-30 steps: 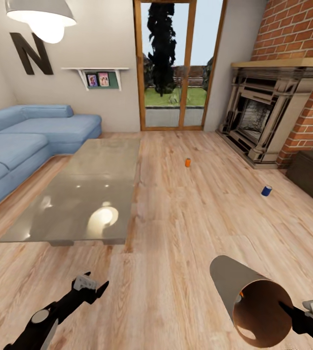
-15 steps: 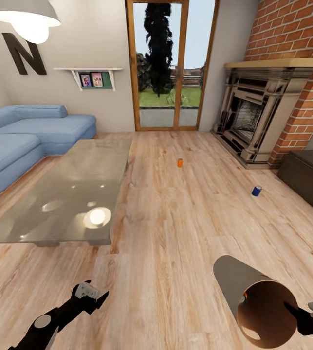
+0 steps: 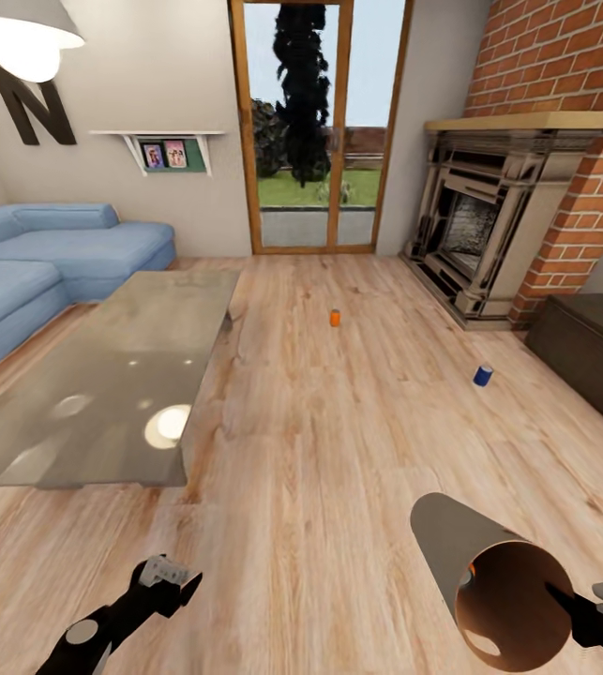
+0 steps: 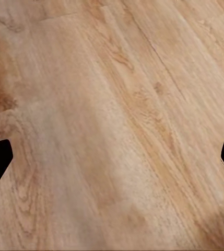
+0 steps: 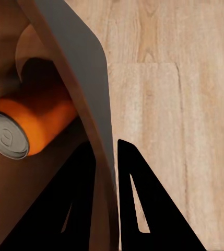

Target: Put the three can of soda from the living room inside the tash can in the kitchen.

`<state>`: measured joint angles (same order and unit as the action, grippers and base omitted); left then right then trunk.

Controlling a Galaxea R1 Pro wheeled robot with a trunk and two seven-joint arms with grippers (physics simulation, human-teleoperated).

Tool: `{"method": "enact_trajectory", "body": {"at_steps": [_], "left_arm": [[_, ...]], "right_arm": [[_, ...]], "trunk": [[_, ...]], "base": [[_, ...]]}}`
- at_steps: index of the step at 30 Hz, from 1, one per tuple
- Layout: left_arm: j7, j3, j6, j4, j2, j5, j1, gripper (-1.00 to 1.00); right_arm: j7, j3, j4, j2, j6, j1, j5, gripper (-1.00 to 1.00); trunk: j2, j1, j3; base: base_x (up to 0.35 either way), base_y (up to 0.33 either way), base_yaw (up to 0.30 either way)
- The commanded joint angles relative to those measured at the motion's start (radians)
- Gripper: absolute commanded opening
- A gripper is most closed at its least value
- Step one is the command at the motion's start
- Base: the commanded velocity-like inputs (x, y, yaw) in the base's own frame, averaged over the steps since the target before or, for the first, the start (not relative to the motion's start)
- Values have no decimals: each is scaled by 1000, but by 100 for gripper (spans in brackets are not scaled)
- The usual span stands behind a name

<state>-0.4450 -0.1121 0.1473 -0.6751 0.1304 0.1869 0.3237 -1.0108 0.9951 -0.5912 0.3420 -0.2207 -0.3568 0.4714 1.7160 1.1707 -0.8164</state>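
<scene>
I am in the living room. An orange can of soda [image 3: 335, 318] stands on the wood floor ahead, and a blue can of soda [image 3: 483, 375] stands further right. The tash can [image 3: 444, 536] is tipped on its side in the air at the lower right, with my right gripper [image 3: 556, 595] shut on its rim. In the right wrist view the right gripper [image 5: 106, 144] pinches the tash can wall [image 5: 75, 63], and another orange can [image 5: 33, 125] lies inside. My left gripper [image 3: 184, 577] hangs open and empty over bare floor; the left wrist view shows the left gripper [image 4: 112, 157] spread wide.
A glass-topped low table [image 3: 104, 375] stands to the left, with a light blue sofa [image 3: 38, 262] behind it. The brick fireplace [image 3: 489, 225] and a dark chest [image 3: 592, 347] line the right side. A glazed door [image 3: 310, 131] is straight ahead.
The whole picture has slid left, so the camera has moved. My left arm sits a little lower in the view. The right gripper still holds the tash can.
</scene>
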Motion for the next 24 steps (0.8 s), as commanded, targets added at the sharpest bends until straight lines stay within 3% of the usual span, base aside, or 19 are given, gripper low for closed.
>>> {"method": "enact_trajectory", "body": {"at_steps": [1,13,24], "left_arm": [[1,0,0,1,0,0,0,100],[5,0,1,3,0,1,0,100],[5,-1,1,3,0,0,0,100]], "right_arm": [[-6,2,-1,0,1,-1,-7,-100],[-7,2,-1,-2,2,-1,-7,-100],[-6,2,-1,-3,1,-1,-7,-100]], "trunk": [[0,0,0],[0,0,0],[0,0,0]], "base": [[213,-275,0],[228,-254,-141],[245,-235,-18]]}}
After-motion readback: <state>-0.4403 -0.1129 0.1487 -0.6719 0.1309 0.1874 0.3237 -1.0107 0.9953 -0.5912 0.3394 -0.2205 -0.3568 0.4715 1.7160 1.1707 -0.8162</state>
